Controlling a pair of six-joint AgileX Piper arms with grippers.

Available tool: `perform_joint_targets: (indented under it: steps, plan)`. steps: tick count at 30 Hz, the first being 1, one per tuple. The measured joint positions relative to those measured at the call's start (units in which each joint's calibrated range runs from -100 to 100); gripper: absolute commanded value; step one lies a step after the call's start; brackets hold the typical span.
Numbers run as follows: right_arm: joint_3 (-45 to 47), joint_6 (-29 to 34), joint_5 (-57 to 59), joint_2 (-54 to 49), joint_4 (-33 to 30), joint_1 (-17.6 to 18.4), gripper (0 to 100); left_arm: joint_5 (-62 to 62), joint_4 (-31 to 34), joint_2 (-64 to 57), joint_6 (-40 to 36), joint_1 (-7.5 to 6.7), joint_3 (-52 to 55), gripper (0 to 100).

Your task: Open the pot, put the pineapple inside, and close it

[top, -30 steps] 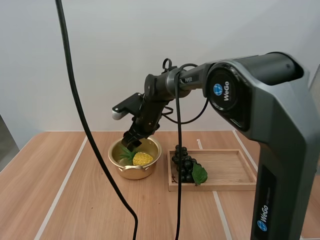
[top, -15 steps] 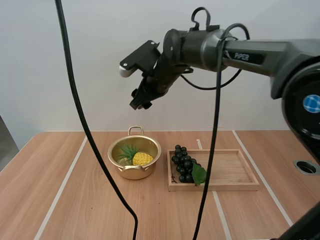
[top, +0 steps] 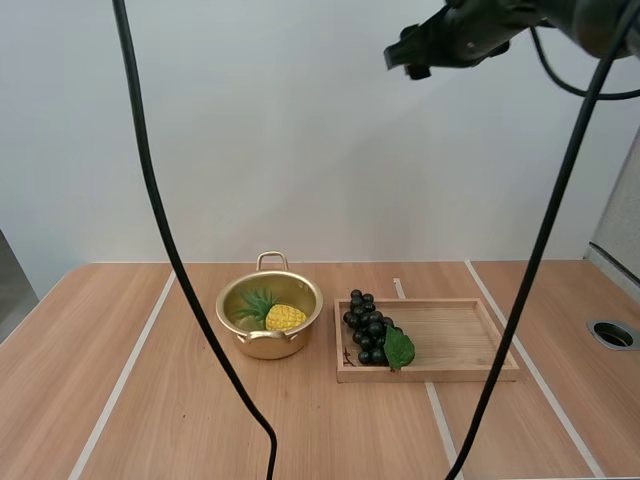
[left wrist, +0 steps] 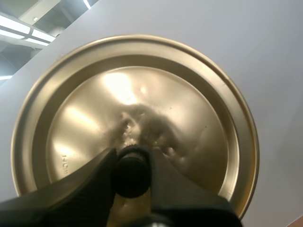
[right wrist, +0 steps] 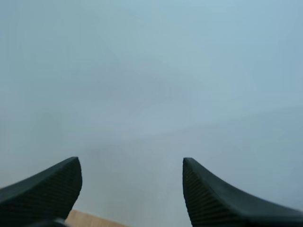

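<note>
The gold pot [top: 246, 330] stands uncovered on the table, left of the tray, with its handle toward the back. A yellow pineapple [top: 283, 317] with green leaves lies inside it. In the left wrist view my left gripper [left wrist: 130, 161] is shut on the black knob [left wrist: 130, 174] of the gold lid [left wrist: 165, 94], which is held up in front of the white wall. My right gripper [right wrist: 130, 163] is open with nothing between its fingers and faces the wall. My right arm [top: 470, 30] is high above the table at the upper right.
A wooden tray [top: 460, 340] lies right of the pot, with a bunch of dark grapes [top: 368, 330] and a green leaf at its left end. A round hole [top: 612, 334] sits in the table's right edge. Pale lines cross the tabletop.
My right arm rose from just over the pot and swung up and to the right, far from the table. The pineapple stays in the pot.
</note>
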Motion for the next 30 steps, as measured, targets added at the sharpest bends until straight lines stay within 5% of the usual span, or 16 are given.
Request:
perform_joint_targets:
  steps: [14,19,20,30]
  plan:
    - [-0.4,4.7,-1.8,-5.3,3.2,-7.5,100,0.0,-0.9,2.9,-2.7,0.0,6.1,0]
    - [1.5,4.8,-0.7,-5.3,3.5,-7.5,9,0.0,-2.4,3.6,-2.8,0.0,13.6,0]
    - [1.9,4.9,-0.6,-5.3,3.5,-7.5,0,0.0,-2.8,3.6,-2.9,0.0,15.3,0]
    - [2.6,4.9,1.5,-5.3,6.1,-7.5,0,-6.8,-10.7,4.1,-3.4,0.0,35.4,0]
